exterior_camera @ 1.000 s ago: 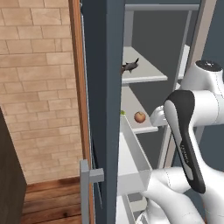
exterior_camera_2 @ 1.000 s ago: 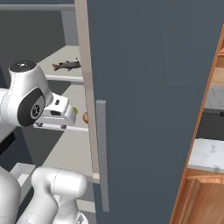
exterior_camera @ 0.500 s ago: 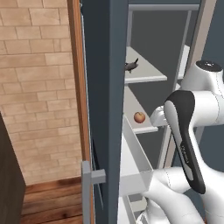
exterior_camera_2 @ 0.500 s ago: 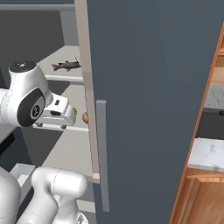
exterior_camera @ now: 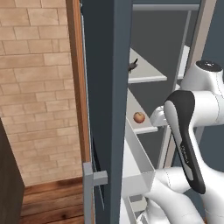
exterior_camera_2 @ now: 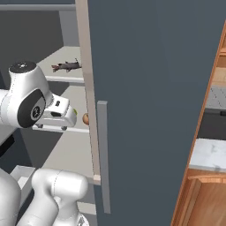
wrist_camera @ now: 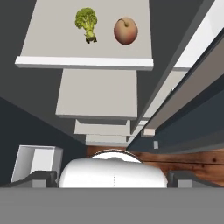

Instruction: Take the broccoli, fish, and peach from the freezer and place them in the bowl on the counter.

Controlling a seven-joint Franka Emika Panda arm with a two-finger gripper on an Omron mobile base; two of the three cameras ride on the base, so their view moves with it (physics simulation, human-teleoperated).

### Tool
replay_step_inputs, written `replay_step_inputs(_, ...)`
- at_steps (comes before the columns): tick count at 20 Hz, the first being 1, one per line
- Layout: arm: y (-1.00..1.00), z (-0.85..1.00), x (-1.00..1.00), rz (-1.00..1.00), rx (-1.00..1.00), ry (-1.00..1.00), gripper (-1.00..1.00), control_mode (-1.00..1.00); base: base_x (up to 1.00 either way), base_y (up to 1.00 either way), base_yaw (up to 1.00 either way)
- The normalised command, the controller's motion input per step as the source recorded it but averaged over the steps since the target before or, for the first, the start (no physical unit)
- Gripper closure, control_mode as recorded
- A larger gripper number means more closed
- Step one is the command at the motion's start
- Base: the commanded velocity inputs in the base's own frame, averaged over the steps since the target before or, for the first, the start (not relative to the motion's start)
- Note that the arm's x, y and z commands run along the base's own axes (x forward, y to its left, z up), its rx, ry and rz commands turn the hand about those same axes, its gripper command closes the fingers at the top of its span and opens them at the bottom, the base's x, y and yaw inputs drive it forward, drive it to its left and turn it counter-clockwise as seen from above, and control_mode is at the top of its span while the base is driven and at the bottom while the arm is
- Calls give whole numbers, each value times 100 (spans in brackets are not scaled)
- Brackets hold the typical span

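The freezer stands with its left door swung open. The dark fish lies on an upper pale shelf. One shelf lower sit the peach and, beside it, the green broccoli, both at the top of the hand view. My gripper is open and empty, its fingertips spread wide. It hangs well back from the shelf's front edge and touches nothing. In the right base view the hand is level with the peach. The bowl is out of view.
The closed freezer door with a grey bar handle is close on the arm's right. Another door and a brick wall stand on its left. A grey door bin juts out low. The marble counter shows far right.
Almost nothing. In the left base view the door edge now covers the speck of green that showed beside the peach. The arm and the open gripper keep their place.
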Motion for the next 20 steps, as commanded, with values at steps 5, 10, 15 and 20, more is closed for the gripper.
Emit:
replay_step_inputs(5,0,0,0,0,0,0,-100,100,56,19,0)
replay_step_inputs(10,0,0,0,0,0,0,-100,100,24,43,0)
replay_step_inputs(15,0,0,0,0,0,0,-100,100,57,34,0)
replay_step_inputs(20,0,0,0,0,0,0,-100,100,30,20,-1)
